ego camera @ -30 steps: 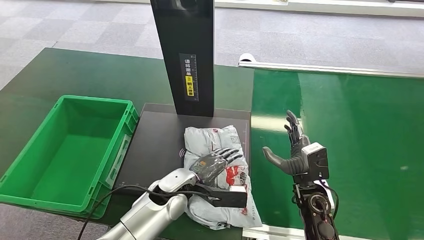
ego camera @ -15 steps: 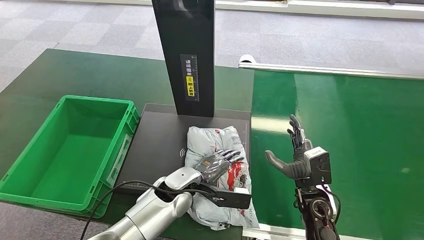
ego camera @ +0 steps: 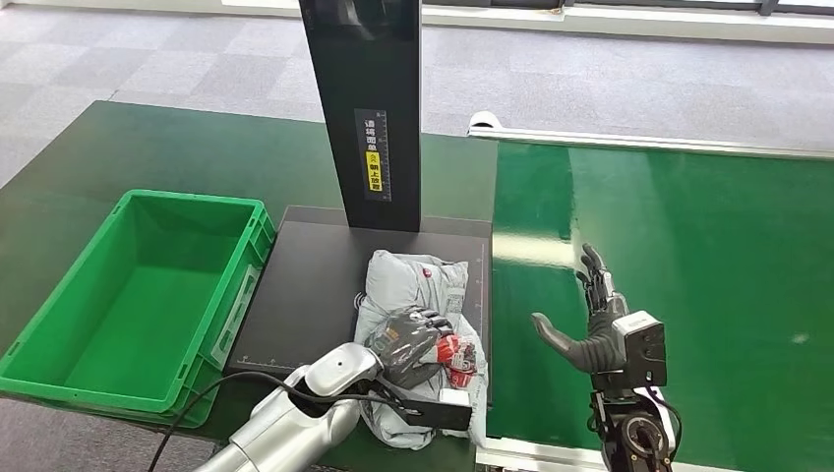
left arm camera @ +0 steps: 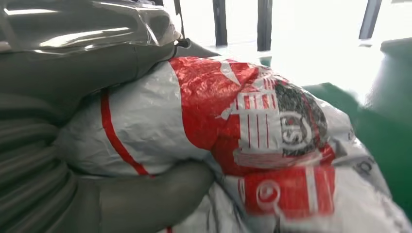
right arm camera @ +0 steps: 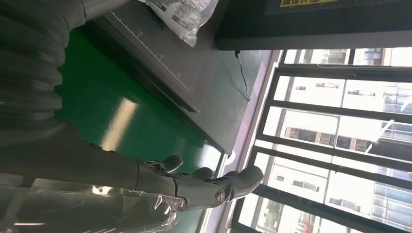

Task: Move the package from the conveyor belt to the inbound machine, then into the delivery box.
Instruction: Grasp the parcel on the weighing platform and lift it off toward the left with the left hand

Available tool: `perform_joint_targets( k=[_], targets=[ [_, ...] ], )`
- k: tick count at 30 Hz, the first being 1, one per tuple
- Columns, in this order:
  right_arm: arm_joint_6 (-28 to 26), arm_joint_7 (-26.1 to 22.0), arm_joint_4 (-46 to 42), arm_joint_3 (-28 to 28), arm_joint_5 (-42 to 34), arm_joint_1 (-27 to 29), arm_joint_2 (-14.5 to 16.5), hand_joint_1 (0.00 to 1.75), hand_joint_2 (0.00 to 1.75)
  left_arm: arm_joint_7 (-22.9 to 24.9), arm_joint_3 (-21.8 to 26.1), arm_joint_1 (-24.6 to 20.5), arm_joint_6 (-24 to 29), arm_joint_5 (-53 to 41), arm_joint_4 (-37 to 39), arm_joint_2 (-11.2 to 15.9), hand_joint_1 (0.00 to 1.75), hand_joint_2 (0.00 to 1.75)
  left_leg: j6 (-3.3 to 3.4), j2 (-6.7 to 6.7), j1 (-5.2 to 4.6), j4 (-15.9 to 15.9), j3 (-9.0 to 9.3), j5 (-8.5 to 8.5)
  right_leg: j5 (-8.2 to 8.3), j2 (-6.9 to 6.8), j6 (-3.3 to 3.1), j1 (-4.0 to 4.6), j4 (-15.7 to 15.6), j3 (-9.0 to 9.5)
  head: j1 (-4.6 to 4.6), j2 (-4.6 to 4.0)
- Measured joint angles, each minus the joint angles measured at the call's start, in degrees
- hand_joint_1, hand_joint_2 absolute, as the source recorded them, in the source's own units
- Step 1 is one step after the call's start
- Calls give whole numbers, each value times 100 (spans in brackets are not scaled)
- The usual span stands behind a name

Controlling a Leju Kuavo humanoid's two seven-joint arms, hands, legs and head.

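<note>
The package (ego camera: 418,285), a grey plastic mailer with red print, lies on the black platform of the inbound machine (ego camera: 315,275), below its black upright column (ego camera: 366,108). My left hand (ego camera: 403,339) grips the middle of the package, fingers curled into the crumpled plastic. Close up, the package (left arm camera: 252,126) bulges against my thumb (left arm camera: 145,199). My right hand (ego camera: 590,329) hovers over the green conveyor belt (ego camera: 688,256), fingers spread, holding nothing. Its straight fingers (right arm camera: 214,187) point forward. The green delivery box (ego camera: 59,334) stands empty, left of the platform.
A dark green table (ego camera: 148,147) carries the box and the machine. The conveyor's metal end rail (ego camera: 649,140) runs across the far right. A black cable (ego camera: 207,393) trails from my left arm. Grey carpet floor (ego camera: 148,49) lies beyond.
My left hand has gone from lying flat on the package to gripping it, bunching the plastic. My right hand has drawn back and down a little over the belt.
</note>
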Motion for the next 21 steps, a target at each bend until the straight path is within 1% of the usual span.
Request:
perform_joint_targets(
  k=[3, 9, 15, 17, 21],
  targets=[
    [55, 16, -83, -36, -43, 18, -26, 0, 175, -165, 9, 171, 333, -159, -250, 143, 175, 0, 0, -1, 0, 1, -1, 2, 0, 0, 0, 1, 0, -7, -1, 1],
    [60, 22, -171, -80, -57, 59, -57, 0, 175, -335, 63, 409, 558, -177, -586, 313, 175, 0, -1, 2, 0, 1, -17, 0, -1, 1, 0, 0, 1, -27, -1, -1],
    [68, 0, -235, -87, -100, 137, -124, 0, 175, -929, 209, 738, 1490, -11, -916, 471, 175, 0, -1, 1, 0, 2, -50, 2, 0, 1, 1, 0, 1, -60, -1, 1],
    [80, 0, -254, -88, -120, 136, -147, 0, 175, -1046, 291, 814, 1701, 106, -1045, 512, 175, 0, -1, 1, 0, 3, -57, 2, 0, 1, 1, 0, 1, -67, -1, 0],
    [110, 0, -277, -89, -142, 134, -177, 0, 175, -1092, 396, 888, 1766, 152, -1224, 574, 175, 0, 0, 0, 0, 3, -66, 3, 0, 1, 1, 0, 1, -75, -2, -1]
  ],
)
